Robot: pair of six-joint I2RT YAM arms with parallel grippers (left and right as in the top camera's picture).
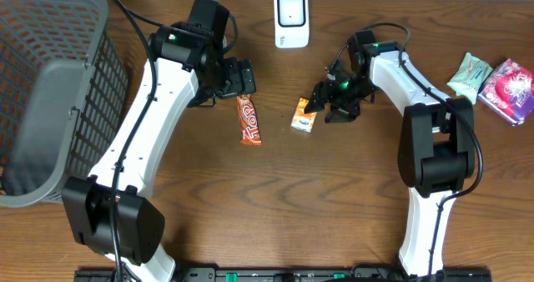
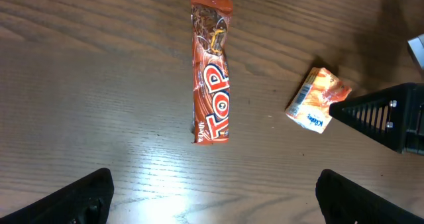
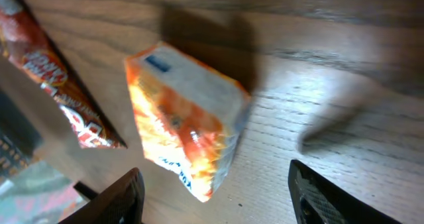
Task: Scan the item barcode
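Both stand open and empty: the right gripper straddles the orange packet, the left gripper gapes wide above the TOP bar. Nothing is at the scanner, so pickup and scan remain.

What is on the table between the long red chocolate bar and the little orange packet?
Nothing. Only bare wooden table separates the chocolate bar and the orange packet. This is clearest in the left wrist view.

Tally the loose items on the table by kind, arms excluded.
Chocolate bar: 1
Packets: 3 (orange packet, teal packet, pink packet)
White scanner: 1
Grey basket: 1
Total: 6
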